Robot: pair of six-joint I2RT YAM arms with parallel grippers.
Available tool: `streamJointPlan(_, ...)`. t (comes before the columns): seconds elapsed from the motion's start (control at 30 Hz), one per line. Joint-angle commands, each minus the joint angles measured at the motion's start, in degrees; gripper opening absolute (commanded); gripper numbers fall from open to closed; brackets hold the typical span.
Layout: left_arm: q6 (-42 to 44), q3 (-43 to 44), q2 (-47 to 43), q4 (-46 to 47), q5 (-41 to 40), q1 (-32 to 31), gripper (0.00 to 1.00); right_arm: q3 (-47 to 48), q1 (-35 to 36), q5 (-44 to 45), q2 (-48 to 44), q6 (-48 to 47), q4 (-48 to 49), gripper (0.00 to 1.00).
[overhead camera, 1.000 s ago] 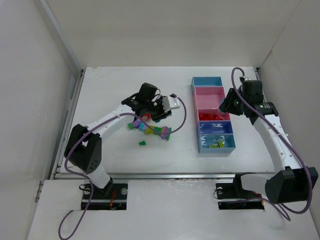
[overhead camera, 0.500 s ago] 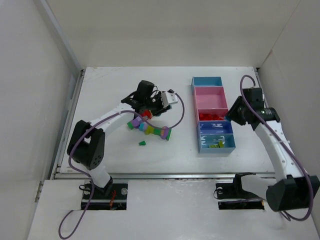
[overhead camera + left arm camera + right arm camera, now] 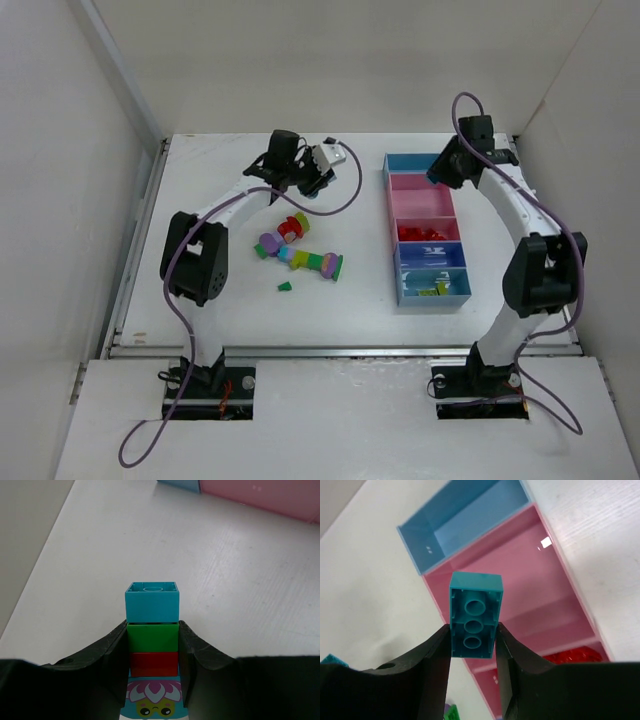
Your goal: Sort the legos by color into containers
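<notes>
Clamping a teal-green-red lego stack [image 3: 151, 607], the left end effector [image 3: 152, 632] hangs over the far tabletop [image 3: 235, 585]; the right end effector [image 3: 472, 630] pinches a teal brick [image 3: 475, 605] above the far containers [image 3: 520, 575].

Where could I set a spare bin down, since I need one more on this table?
Bare table runs between the loose legos and the containers, and along the near edge in front of both. Crowded: around those legos, and right of the containers under the right arm.
</notes>
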Motion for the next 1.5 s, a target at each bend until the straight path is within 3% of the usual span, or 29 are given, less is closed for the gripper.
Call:
streamJointPlan(0.0, -2.36, 5.16, 1.64, 1.8, 1.15, 1.53, 0.0, 3.69, -0.51, -2.07, 2.75, 5.23, 9.25, 0.0)
streamJointPlan(0.07, -2.88, 6.66, 3.83, 1.8, 1.15, 1.53, 0.0, 5.35, -0.51, -5.67, 5.64, 7.69, 16.0, 0.0)
streamJointPlan(0.33, -6.05, 10.62, 6.39, 2.85, 2.91, 3.2, 0.0, 13.35, -0.51, -8.4, 20.59, 20.44, 22.71, 0.0)
streamJointPlan(0.97, -8.77, 10.09, 6.92, 5.05, 2.82, 4.87, 0.0, 11.34, -1.04, -7.36, 24.55, 29.59, 24.83, 0.02)
streamJointPlan(1.0, -8.77, 10.09, 6.92, 5.05, 2.82, 4.87, 0.0, 11.86, -1.04, -7.35, 24.55, 29.59, 24.83, 0.05)
streamJointPlan(1.1, -8.77, 9.56, 6.92, 5.05, 2.82, 4.87, 0.0, 11.87, -1.65, -9.71, 25.17, 29.59, 24.83, 0.31)
streamJointPlan(1.2, -8.77, 9.56, 6.39, 5.05, 3.34, 4.87, 0.0, 11.34, -2.18, -11.04, 25.17, 29.59, 24.83, 0.64)
streamJointPlan(1.23, -8.77, 9.56, 6.39, 5.05, 3.35, 4.87, 0.0, 11.34, -2.18, -11.04, 25.17, 29.59, 24.83, 0.64)
streamJointPlan(1.27, -8.77, 9.56, 6.39, 5.05, 3.96, 4.87, 0.0, 11.34, -2.18, -11.74, 24.47, 29.59, 24.83, 0.74)
streamJointPlan(1.33, -8.25, 9.56, 6.39, 5.05, 4.75, 4.87, 0.0, 11.34, -2.18, -12.53, 23.86, 28.28, 24.83, 0.81)
streamJointPlan(1.43, -7.11, 9.56, 5.87, 5.05, 7.12, 4.87, 0.0, 12.12, -2.18, -13.24, 22.28, 22.32, 24.83, 0.95)
streamJointPlan(1.47, -7.1, 9.56, 5.17, 5.05, 7.91, 4.87, 0.0, 13.43, -2.18, -13.24, 21.57, 19.6, 24.83, 0.95)
